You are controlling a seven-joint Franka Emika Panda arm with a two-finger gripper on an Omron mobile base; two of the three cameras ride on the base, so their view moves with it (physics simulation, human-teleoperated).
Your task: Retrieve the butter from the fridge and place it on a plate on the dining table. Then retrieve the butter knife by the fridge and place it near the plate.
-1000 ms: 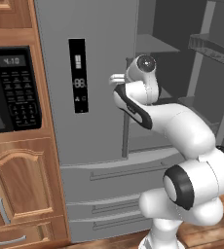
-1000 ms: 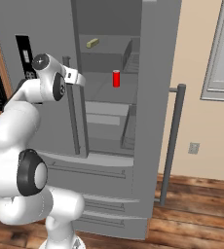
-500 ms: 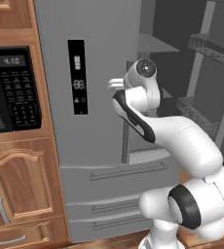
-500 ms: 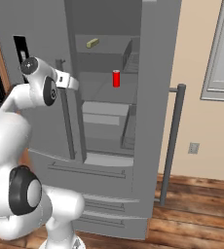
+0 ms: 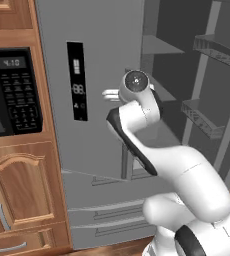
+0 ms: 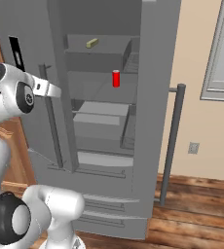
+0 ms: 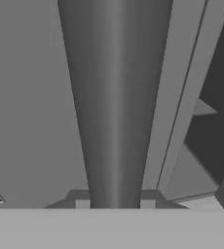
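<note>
The grey fridge (image 6: 153,73) stands with its right door swung open. On its top shelf lies the butter (image 6: 91,43), a small pale yellow stick. My gripper (image 6: 54,90) is far to the left of it, at the vertical bar handle (image 6: 53,131) of the partly open left door (image 5: 102,50). That handle (image 7: 114,107) runs straight up the middle of the hand view, very close, and the jaws appear shut on it, though the fingertips are hidden. From the left base view the hand (image 5: 109,93) points at the door front. The plate, the dining table and the butter knife are out of view.
A small red upright container (image 6: 116,78) stands on the shelf below the butter. The open right door's long handle (image 6: 171,141) juts out on the right. A black microwave (image 5: 12,92) sits over wooden cabinets (image 5: 22,190) left of the fridge, beside the black dispenser panel (image 5: 77,81).
The hand has swung left and slightly down, along with the left door's handle, pulling that door open. The base has stayed put.
</note>
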